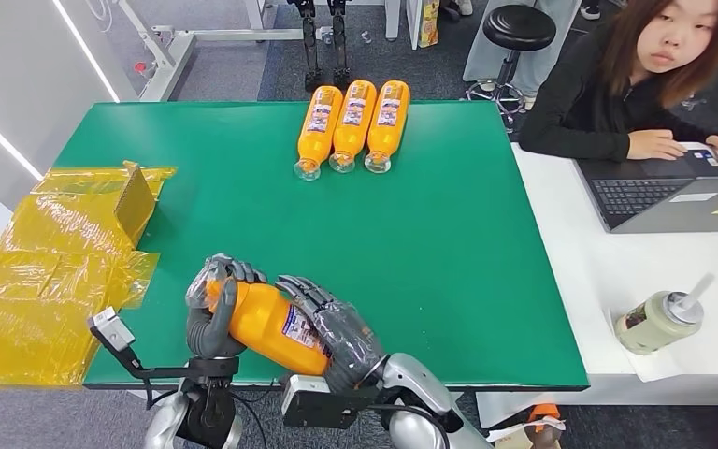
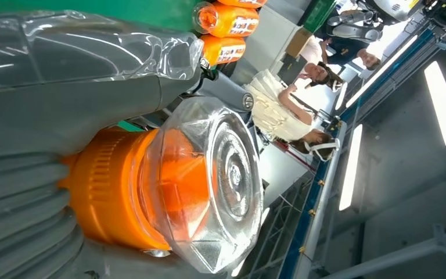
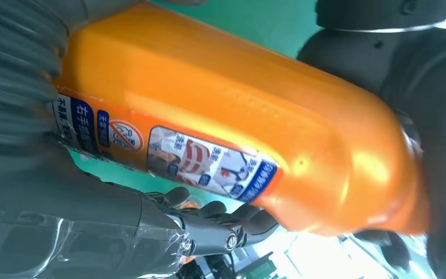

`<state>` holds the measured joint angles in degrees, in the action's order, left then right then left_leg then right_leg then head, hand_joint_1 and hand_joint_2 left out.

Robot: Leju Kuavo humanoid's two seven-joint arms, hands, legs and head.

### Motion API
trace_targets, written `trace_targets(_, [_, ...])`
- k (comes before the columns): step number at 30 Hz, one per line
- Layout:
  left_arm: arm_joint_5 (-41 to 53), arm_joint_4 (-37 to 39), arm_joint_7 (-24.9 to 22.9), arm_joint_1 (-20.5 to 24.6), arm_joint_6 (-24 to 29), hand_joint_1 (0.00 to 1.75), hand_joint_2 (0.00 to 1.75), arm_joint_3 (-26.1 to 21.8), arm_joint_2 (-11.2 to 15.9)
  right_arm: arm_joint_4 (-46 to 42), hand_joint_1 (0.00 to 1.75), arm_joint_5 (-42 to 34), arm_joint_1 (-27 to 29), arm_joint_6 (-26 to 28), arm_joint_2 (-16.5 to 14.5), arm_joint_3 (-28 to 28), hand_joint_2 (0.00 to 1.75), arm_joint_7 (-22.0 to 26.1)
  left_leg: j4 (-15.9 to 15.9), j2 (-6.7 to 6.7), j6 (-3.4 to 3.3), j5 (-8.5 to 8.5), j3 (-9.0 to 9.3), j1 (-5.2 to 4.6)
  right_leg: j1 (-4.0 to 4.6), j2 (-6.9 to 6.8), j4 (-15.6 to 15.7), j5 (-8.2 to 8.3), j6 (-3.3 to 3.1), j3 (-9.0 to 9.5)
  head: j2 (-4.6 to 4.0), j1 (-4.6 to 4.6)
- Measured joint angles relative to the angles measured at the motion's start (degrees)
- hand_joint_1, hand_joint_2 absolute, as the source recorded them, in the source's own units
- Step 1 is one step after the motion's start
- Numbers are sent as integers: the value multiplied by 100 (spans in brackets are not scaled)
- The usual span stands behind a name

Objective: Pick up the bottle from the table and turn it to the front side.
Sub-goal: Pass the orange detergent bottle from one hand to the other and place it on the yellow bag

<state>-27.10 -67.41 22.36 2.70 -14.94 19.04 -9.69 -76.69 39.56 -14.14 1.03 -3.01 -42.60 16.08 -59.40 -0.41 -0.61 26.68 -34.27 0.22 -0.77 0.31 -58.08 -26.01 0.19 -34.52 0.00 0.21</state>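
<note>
Yellow plastic sheeting [image 1: 51, 271]: is being seen crumpled over the left edge of the green worktop [image 1: 449, 243], with a small brown cardboard piece [image 1: 135, 199] standing on it.
Left hand [image 1: 213, 309]: is being kept wrapped around the capped end of the orange plastic bottle with a clear faceted cap [image 1: 266, 321], fingers curled over the top and thumb across the near side; in the left wrist view the clear cap [image 2: 209, 186] and the ribbed orange neck beneath it are being shown close up against the grey hand [image 2: 64, 116].
Held bottle: is being carried lying roughly level and slightly tilted above the near edge of the worktop, between the two hands, its blue-and-white label [image 3: 209, 163] being turned toward the right wrist camera.
Right hand [image 1: 337, 332]: is being held open at the base end of the same bottle, dark fingers being laid over its upper side.
Three matching orange bottles [image 1: 353, 124]: are being left lying side by side, touching, at the far edge of the worktop, caps pointing toward the robot.
White desk [image 1: 636, 271]: is being seen just beside the worktop on the right, carrying an open laptop [image 1: 673, 192] and a pale green lidded cup with a straw [image 1: 659, 320].
Person in a dark top [image 1: 617, 94]: is being seated behind the laptop.
</note>
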Motion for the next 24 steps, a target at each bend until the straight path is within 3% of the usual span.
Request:
trace_targets(4, [265,-37,221,57,215,175,175,-49,80,-118,0,-31,24,80,-43,0,175,85,0,2,1,-1,1,0,1,2,-1,0,0,0,0,0])
trace_targets(9, [1093,-361,370,339,548,175,175,-397,405,-156,0,-16,54,194,-51,-2,175,151,1,1,11,-7,2,3,4,1,-4,3,-4,0,0,0])
trace_targets(15, [2233,-613,415,666,1008,175,175,-726,923,-129,0,-143,55,303,-25,-3,175,320,1,2,14,-9,2,7,5,2,-6,6,-10,-1,0,0])
trace_targets(21, [2960,-813,409,666,1226,175,175,-791,1406,-10,0,-285,52,384,74,-19,175,527,1,2,14,-9,0,10,4,3,-5,6,-10,-1,0,1])
trace_targets(24, [3842,-908,377,692,1556,175,175,-782,1747,124,0,-432,2,446,99,-31,175,653,1,8,15,-10,0,11,5,8,-5,8,-13,-5,0,2])
